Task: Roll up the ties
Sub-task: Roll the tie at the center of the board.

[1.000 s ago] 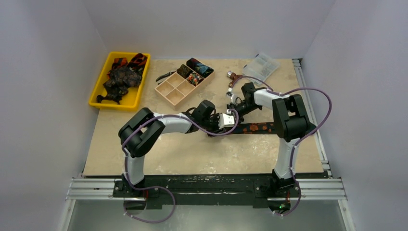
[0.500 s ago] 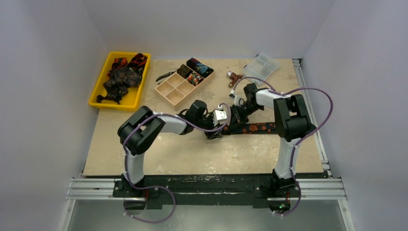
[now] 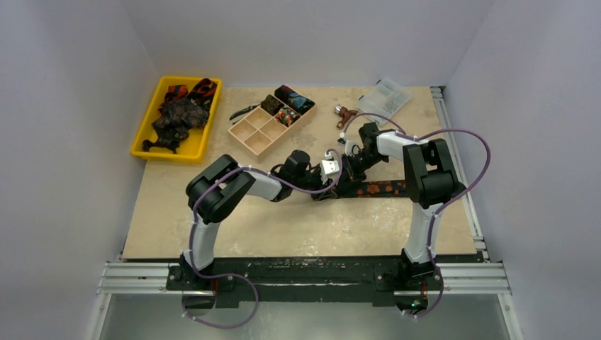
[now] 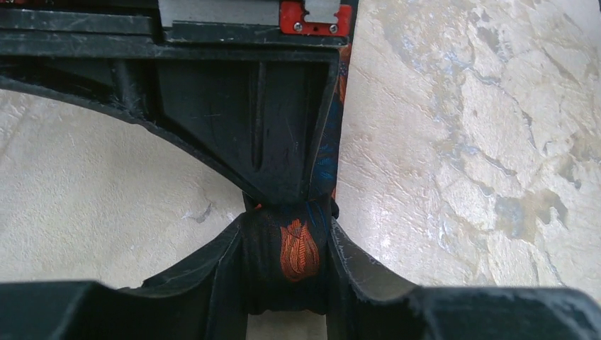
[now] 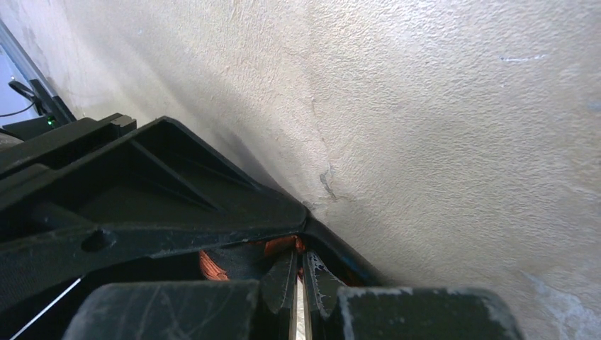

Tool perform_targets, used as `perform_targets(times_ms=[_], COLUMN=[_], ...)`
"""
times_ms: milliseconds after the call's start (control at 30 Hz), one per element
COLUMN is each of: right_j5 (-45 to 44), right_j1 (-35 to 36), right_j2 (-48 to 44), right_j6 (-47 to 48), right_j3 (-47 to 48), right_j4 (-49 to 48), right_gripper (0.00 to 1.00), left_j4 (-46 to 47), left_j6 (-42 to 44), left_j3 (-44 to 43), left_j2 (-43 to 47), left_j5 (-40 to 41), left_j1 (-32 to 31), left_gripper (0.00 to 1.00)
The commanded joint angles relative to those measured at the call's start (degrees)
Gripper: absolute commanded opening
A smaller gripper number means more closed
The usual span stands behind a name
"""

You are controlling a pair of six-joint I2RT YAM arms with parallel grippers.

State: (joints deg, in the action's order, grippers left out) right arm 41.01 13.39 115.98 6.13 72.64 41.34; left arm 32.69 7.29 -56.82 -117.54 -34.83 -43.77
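Left gripper (image 4: 283, 280): clamped on black orange-print tie (image 4: 296, 244). Right gripper (image 5: 298, 283): fully closed.
Rolled end sits between the left fingers (tulip motif showing), unrolled length trailing beyond; tie fabric lies just past the right tips.

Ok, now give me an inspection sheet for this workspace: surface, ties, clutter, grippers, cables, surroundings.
Surface: marbled beige table.
Job's things: one black-and-orange tie stretched at centre, one end rolled; loose ties heaped in the yellow tray; bundled ties in the tan divider box.
Clutter: pliers, clear plastic case, small red-brown item near the far edge.
Grippers: left gripper shut on the tie's rolled end; right gripper shut, fabric beside its tips.
Cables: purple cables loop along both arms.
Surroundings: plain pale walls; metal rail at the near edge.
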Motion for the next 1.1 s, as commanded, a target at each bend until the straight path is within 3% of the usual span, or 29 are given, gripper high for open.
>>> perform_targets(times_ms=[0, 33, 167, 300, 400, 533, 700, 833, 967, 1067], right_j5=[-5.3, -3.8, 0.8, 5.4, 9.8, 14.7, 14.5, 11.2, 9.3, 8.2], right_j1=[0.5, 0.5, -2.1, -3.9, -3.6, -1.9, -0.1, 0.4, 0.4, 0.4], right_j2=[1.3, 1.3, -1.3, -3.7, -5.7, -4.6, -3.8, -2.9, -0.7, 0.1], right_j6=[2.7, 2.9, 4.3, 7.5, 5.1, 0.7, -3.2, -4.6, -4.4, -2.8], right_j3=[0.7, 1.7, 5.3, 7.2, 4.5, 1.2, 0.1, -0.7, -1.2, -1.6], right_j4=[-3.0, -2.0, 3.2, 9.9, 10.4, 6.7, 1.5, -2.0, -3.0, -2.1], right_gripper=[0.0, 0.0, 0.26, 0.43, 0.53, 0.58, 0.52, 0.42, 0.23, 0.0], left_j4=[-7.6, -9.5, -19.3, -25.3, -27.8, -29.6, -31.4, -32.0, -32.2, -31.9], left_j6=[7.7, 9.8, 16.4, 19.0, 20.5, 21.6, 22.3, 22.9, 22.9, 21.6], left_j3=[2.4, 3.5, 4.5, 3.0, 1.4, -0.3, -1.2, -1.0, -1.1, -1.6], left_j2=[2.4, 3.4, 5.2, 4.4, 3.8, 3.2, 2.8, 3.0, 3.1, 3.2], left_j5=[3.8, 4.8, 9.6, 11.2, 12.3, 13.4, 13.9, 13.2, 11.8, 11.6], left_j1=[-0.8, -0.8, -0.9, -0.9, -1.5, -2.0, -2.0, -2.1, -2.1, -2.0], left_gripper=[0.25, 0.23, 0.23, 0.25, 0.27, 0.28, 0.29, 0.3, 0.31, 0.34])
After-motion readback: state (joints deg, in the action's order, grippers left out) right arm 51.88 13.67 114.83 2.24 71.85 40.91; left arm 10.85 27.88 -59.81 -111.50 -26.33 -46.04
